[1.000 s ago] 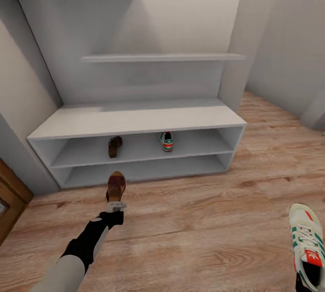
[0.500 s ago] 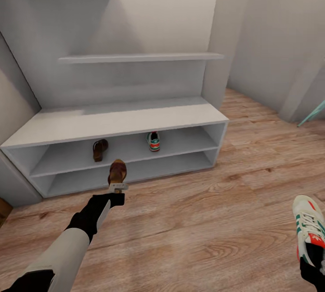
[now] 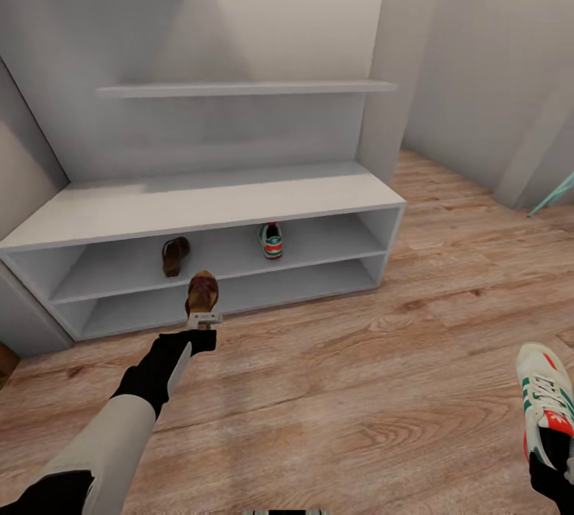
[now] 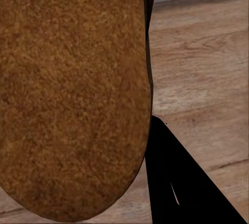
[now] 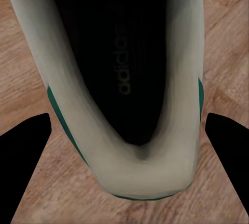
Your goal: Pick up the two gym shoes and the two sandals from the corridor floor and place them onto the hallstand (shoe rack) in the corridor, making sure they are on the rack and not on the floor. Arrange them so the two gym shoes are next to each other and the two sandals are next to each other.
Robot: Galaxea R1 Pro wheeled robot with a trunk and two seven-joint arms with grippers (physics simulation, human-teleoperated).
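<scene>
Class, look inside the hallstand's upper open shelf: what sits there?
On the hallstand's upper open shelf sit one sandal at left and one gym shoe at right, apart. The bench top shades the shelf's back.

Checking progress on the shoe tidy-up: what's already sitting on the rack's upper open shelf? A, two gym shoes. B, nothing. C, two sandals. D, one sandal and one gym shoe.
D: one brown sandal and one gym shoe sit apart on the hallstand upper open shelf.
</scene>
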